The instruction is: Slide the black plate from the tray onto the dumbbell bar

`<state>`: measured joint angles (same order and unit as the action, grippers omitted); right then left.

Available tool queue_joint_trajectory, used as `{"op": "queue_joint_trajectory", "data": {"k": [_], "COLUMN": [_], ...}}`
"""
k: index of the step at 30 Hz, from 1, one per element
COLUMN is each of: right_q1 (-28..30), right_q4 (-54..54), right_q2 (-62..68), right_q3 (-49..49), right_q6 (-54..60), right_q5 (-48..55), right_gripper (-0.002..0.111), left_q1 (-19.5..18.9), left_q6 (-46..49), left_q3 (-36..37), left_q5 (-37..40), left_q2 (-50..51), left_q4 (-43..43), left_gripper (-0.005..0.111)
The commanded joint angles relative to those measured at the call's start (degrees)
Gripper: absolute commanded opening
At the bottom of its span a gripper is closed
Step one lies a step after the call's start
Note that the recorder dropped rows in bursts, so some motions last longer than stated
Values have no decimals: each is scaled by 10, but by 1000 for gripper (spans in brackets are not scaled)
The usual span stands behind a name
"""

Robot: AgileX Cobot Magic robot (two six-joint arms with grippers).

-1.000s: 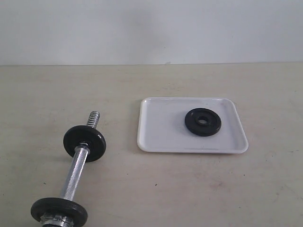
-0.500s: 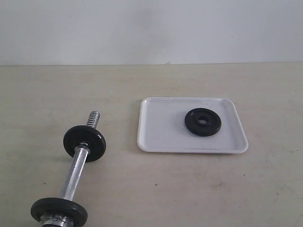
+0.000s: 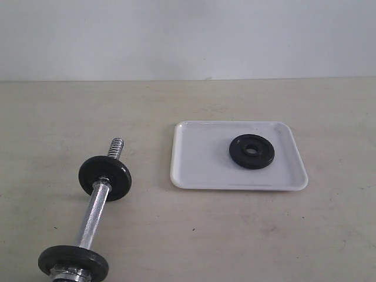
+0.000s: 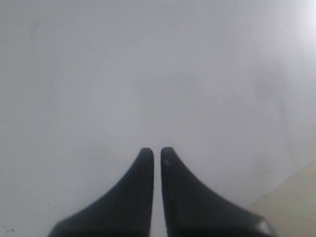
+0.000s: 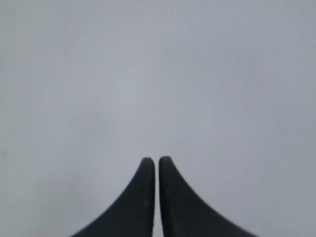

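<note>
The black plate [image 3: 252, 151] lies flat in the right half of the white tray [image 3: 200, 164], its central hole facing up. Left of the tray the chrome dumbbell bar [image 3: 94, 212] lies on the table, its bare threaded end [image 3: 116, 145] pointing away. One black disc [image 3: 105, 178] sits on the bar near that end and another [image 3: 73, 263] by the collar nut at the bottom edge. Neither arm shows in the exterior view. My left gripper [image 4: 156, 150] and my right gripper [image 5: 157, 160] are both shut on nothing, each facing a plain pale surface.
The beige table [image 3: 188, 235] runs back to a pale wall [image 3: 188, 35]. A corner of the beige table [image 4: 296, 202] shows in the left wrist view.
</note>
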<state>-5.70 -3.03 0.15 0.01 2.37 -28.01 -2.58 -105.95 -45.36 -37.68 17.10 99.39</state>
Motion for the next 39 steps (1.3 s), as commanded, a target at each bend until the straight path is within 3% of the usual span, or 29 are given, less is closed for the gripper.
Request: {"op": "queue_joint_trajectory", "data": {"k": [1,4,7,9,13,17,23,28,34,39], "right_q1": [0,0,0,0,0,0,0,0,0,0], "right_q4": [-1,-1,-3,-4,-2,-52,-283,-285,-273,-273], "right_q2": [-1,-1,-1,-1,-1,-1,-1,14,59,74], "right_q3": [0,0,0,0,0,-28,-171,-305,-402,-415], "right_q6": [1,1,-28,-97,-291,-378,-390,-391,-389,-414], "right_q5": [-187,-255,-303,-336,-377,-288,-49,150,163,156], "right_gripper": [1,1,1,1,1,1,1,1,1,1], "left_q1": [-2,-2,-2,-2,-2,-2,-2,-2,-2,-2], "left_q6": [-23,-10,76,141,161,184,248,246,246,246], "left_q3": [-54,-100,-139,-159,-178,-195,-217,-217,-217,-217], "left_q5": [-38,-66,-87,-81,-39,-63,-121,-122,-122,-122], "left_q2": [90,150,190,208,226,226,226,226,226,226], "left_q4": [6,6,6,6,6,6,6,-35,-48,-45], "left_gripper": [5,5,5,5,5,5,5,5,5,5]}}
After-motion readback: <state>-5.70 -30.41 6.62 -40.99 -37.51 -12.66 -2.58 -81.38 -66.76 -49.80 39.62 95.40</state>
